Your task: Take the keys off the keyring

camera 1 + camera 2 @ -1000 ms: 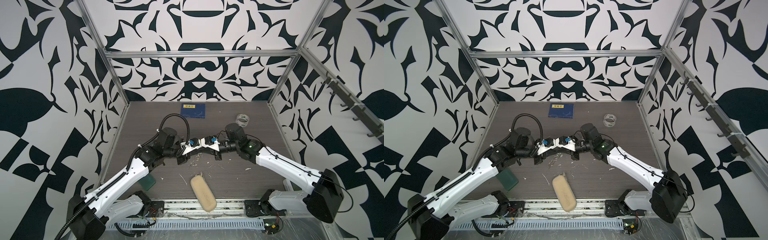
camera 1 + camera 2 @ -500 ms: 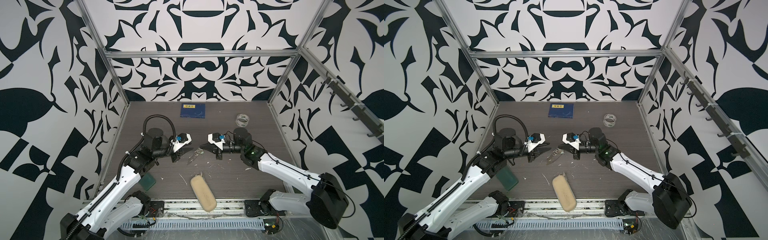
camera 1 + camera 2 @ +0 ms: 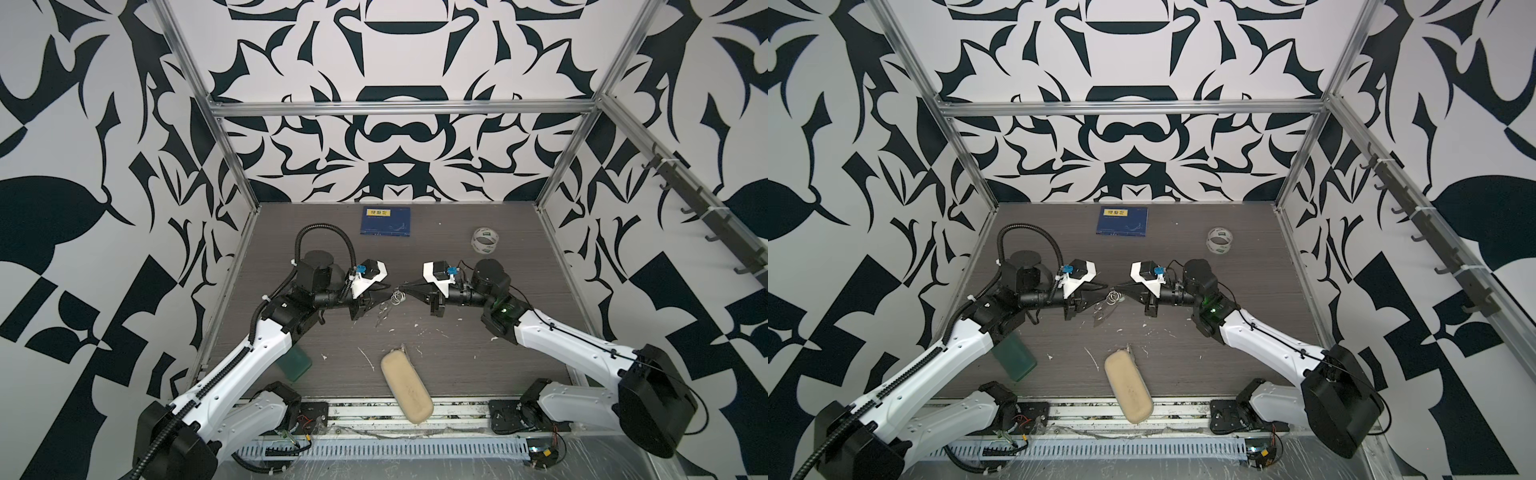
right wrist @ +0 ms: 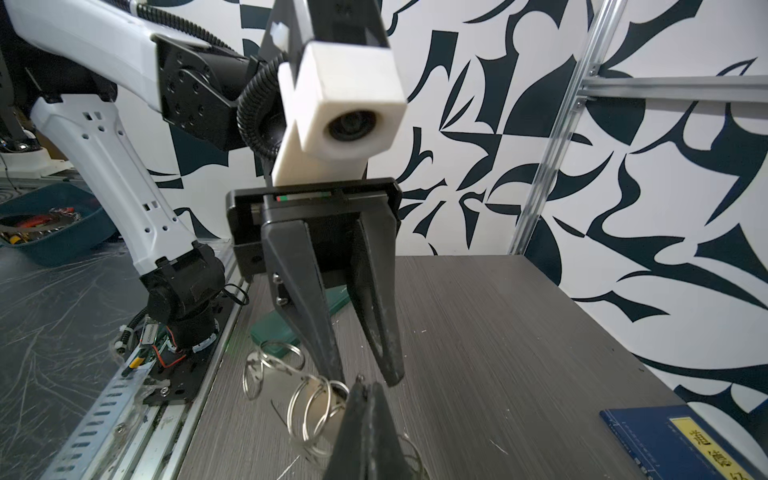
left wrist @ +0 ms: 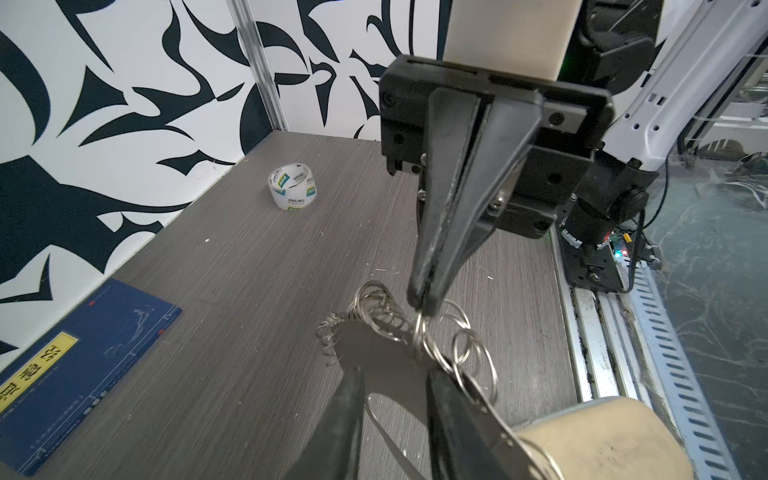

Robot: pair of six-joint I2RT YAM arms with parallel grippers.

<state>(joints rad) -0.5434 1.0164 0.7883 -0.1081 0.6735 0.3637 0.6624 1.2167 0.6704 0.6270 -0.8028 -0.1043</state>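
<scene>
Above the middle of the grey table [image 3: 478, 353], holds the keyring [image 5: 422, 336] up by one wire ring, pinched between the tightly closed tips of the right gripper [image 5: 424, 305]. Faces the left gripper [image 4: 365, 378] tip to tip, its fingers parted and grasping nothing, just beside the same bunch of rings. Lets further rings trail along one left finger [image 5: 446, 407] and droop toward the tabletop. Cannot pick out the keys among the rings. Shows, well apart from all this, a tape roll [image 3: 484, 240] near the far right corner, a blue booklet [image 3: 386, 222] at the far edge, a beige case [image 3: 407, 386] overhanging the near edge.
</scene>
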